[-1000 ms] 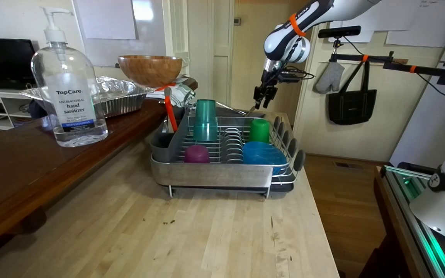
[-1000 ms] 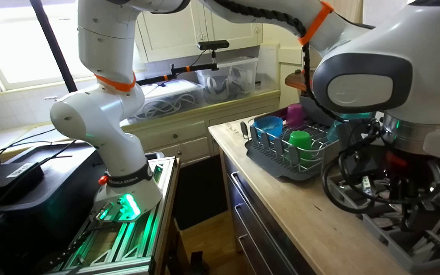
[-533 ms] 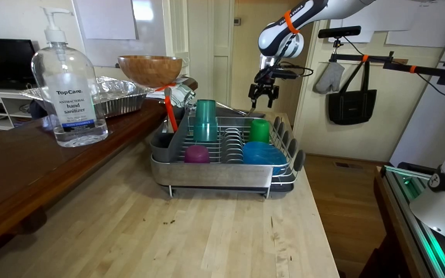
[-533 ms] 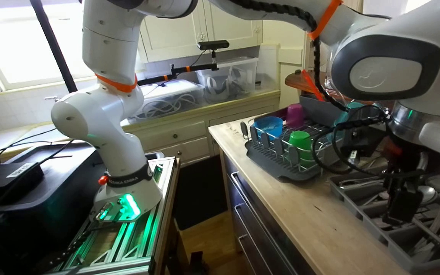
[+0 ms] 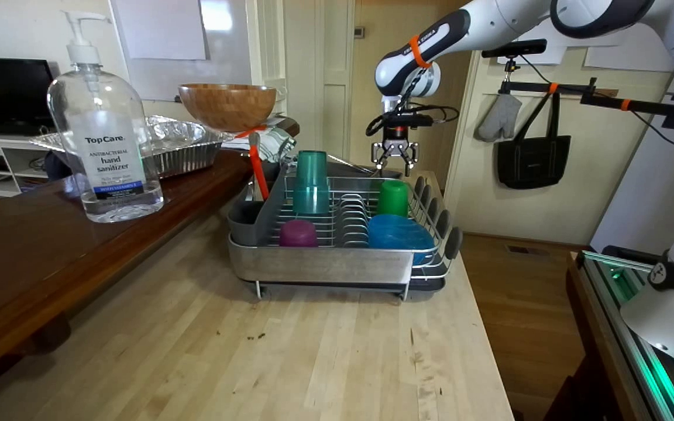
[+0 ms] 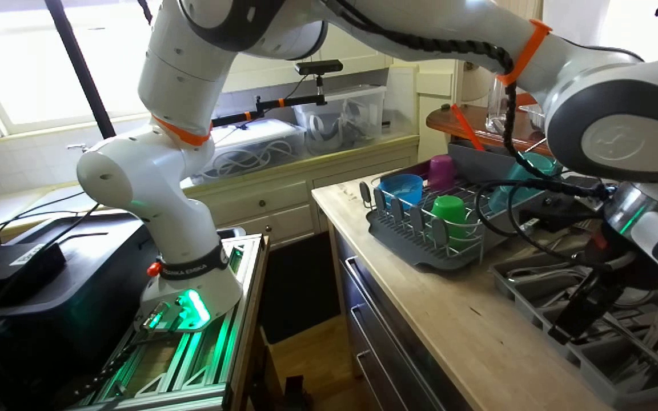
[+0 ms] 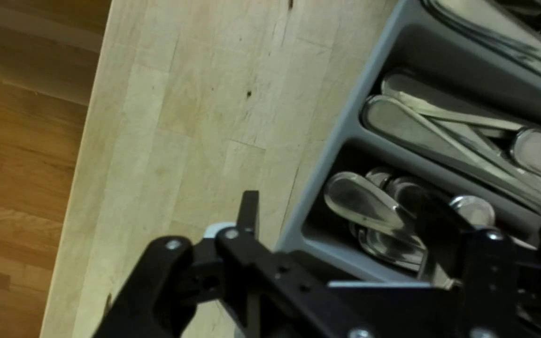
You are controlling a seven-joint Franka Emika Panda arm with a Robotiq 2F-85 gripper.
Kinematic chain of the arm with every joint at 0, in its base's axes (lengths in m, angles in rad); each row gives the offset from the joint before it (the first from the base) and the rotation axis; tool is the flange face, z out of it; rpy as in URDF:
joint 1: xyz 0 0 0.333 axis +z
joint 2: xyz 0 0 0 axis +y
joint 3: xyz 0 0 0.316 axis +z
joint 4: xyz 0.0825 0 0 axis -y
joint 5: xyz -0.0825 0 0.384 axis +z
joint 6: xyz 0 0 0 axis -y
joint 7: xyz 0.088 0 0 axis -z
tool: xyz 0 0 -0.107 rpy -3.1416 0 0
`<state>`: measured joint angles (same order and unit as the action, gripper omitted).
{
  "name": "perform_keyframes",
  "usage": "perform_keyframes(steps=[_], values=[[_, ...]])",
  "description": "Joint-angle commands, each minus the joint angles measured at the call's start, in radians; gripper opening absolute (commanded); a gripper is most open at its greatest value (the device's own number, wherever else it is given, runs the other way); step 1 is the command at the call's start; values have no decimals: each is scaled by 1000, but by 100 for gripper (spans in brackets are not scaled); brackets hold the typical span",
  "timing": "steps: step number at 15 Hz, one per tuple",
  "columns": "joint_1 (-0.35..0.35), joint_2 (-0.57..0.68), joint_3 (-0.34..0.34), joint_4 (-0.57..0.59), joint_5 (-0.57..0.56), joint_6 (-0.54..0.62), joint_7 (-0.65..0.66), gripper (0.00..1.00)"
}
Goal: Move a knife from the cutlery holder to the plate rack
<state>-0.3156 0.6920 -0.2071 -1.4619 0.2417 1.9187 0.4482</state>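
Gripper (image 5: 394, 167) seen pointed down over the grey cutlery tray (image 7: 345, 119), its jaws spread well apart. In the wrist view one finger (image 7: 250, 209) is seen against the wooden countertop (image 7: 204, 103), the other against a compartment of metal cutlery (image 7: 362, 199); tray wall and handle ends are framed between the two. Height over the cutlery cannot be told. Task knife cannot be singled out: several pieces are piled in each visible compartment and mostly handle ends are shown. Tray is placed on the countertop, near the plate rack (image 5: 322, 266). Rack is occupied by a teal cup (image 5: 312, 196), a blue bowl (image 5: 398, 234), and a green cup (image 5: 392, 197) and a purple cup (image 5: 298, 233), both turned upside down. Along one rack end a grey caddy (image 5: 249, 234) is mounted, an orange utensil (image 5: 259, 172) tilted in it. Past that end, a dark wooden table (image 5: 50, 257) is seen; a sanitizer bottle (image 5: 106, 158) and a foil pan (image 5: 188, 156) are rested on it, and a wooden bowl (image 5: 227, 106) is shown near the pan. What the bowl is supported by cannot be made out. Oven mitt (image 5: 499, 117) and black tote bag (image 5: 533, 161) are hung farther back.
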Motion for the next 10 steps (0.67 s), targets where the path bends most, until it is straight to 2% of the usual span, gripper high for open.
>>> perform_keyframes(steps=[1, 4, 7, 10], values=[[-27, 98, -14, 156, 64, -152, 133, 87], [-62, 121, -10, 227, 132, -261, 229, 92], [-105, 141, -2, 293, 216, -305, 337, 92], [-126, 165, 9, 334, 224, -268, 306, 100]])
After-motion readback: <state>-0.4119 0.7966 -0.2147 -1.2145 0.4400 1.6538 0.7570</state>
